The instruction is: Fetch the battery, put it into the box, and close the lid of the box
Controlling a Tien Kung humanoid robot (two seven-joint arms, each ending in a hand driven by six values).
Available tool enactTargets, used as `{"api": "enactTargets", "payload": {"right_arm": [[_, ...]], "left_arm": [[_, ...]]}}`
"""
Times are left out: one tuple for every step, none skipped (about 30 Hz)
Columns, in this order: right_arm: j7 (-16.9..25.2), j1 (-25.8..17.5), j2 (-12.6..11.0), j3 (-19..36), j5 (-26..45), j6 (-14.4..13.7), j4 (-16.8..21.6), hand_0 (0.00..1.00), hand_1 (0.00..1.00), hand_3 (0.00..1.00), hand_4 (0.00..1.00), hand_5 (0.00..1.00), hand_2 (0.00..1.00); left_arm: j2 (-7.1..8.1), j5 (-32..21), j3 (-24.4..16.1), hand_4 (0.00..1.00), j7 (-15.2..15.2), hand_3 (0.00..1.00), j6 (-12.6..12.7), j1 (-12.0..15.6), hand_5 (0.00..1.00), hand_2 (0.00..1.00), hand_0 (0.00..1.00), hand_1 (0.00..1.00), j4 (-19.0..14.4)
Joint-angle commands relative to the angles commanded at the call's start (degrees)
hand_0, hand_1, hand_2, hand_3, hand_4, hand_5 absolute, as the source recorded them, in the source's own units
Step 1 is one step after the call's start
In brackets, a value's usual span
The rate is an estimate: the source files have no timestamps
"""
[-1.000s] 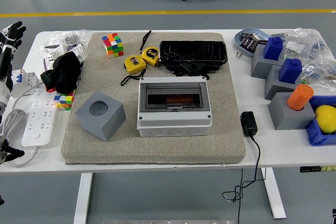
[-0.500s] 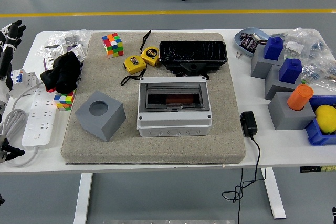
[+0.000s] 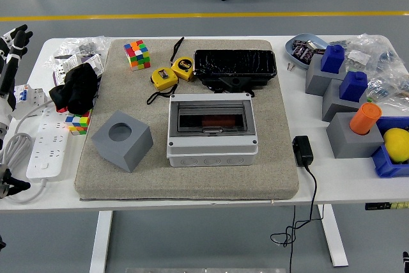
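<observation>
My left hand (image 3: 14, 43) hangs with fingers loosely spread and empty at the frame's upper left, well apart from the grey box (image 3: 213, 127) at centre.

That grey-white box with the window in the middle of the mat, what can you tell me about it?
The box is a light grey, plastic-looking rectangular case with a screw at each corner of its top. It lies flat on the beige mat, near the middle of the table. Its see-through lid looks shut, and a reddish cylinder, probably the battery, shows through it. Faint round marks line its front wall. A black tray sits just behind it and a grey cube stands apart on its left. No hand touches it.
</observation>
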Motion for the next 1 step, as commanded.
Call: {"api": "enactTargets", "payload": {"right_arm": [[-0.04,-0.01,-0.01,0.01,-0.05,0.03,0.0,0.849,0.862,0.876,0.998,0.998,0.832]], "left_arm": [[0.02,0.01,0.03,0.998,0.0,0.847,0.01,-0.01,0.888,0.85,0.915,0.91,0.02]]}}
